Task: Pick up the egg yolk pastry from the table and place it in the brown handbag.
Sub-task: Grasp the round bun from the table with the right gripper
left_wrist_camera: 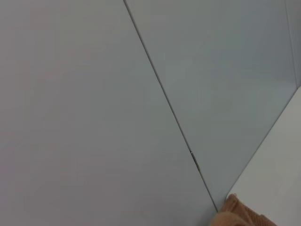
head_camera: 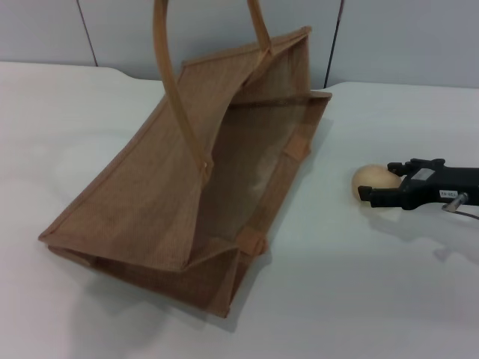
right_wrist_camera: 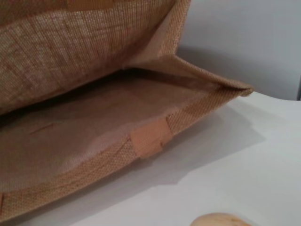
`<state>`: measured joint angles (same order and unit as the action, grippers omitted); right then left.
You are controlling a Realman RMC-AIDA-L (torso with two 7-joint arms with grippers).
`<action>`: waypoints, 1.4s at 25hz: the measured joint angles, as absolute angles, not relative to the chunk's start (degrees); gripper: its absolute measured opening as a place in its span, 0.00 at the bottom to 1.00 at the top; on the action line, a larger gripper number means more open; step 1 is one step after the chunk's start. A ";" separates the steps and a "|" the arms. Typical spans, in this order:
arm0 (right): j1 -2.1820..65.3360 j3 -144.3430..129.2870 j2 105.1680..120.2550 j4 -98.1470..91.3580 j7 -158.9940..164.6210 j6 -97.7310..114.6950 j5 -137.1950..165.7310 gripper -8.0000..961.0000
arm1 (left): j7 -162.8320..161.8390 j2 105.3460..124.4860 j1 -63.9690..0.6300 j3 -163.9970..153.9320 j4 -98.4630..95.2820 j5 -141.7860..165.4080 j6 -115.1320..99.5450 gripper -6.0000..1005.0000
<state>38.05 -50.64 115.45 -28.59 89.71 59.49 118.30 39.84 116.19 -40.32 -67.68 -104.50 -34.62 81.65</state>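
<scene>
The right pincer was around the pastry, right of the bag on the tabletop; its label was hard to read.

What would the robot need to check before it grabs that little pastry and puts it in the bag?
1. Pastry on the table, reachable: ok.
2. Right gripper lined up on the pastry: ok, a finger on either side.
3. Fingers closed on the pastry: cannot tell.
4. Bag mouth open toward the pastry: ok.
5. Bag inside free: ok, as far as visible.
6. Left gripper out of the way: ok, high above the table.
</scene>
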 joint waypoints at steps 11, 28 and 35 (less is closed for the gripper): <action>39.52 -50.69 115.62 -28.20 91.70 58.45 124.45 0.92 | 39.73 116.26 -40.43 -67.85 -103.56 -34.62 81.13 0.12; 39.35 -45.49 115.75 -29.21 92.48 58.54 124.19 0.74 | 39.98 116.28 -40.18 -67.84 -102.99 -34.54 81.11 0.12; 39.08 -45.38 115.75 -32.73 93.90 61.01 123.56 0.65 | 40.08 116.28 -40.09 -67.52 -103.01 -34.54 81.03 0.12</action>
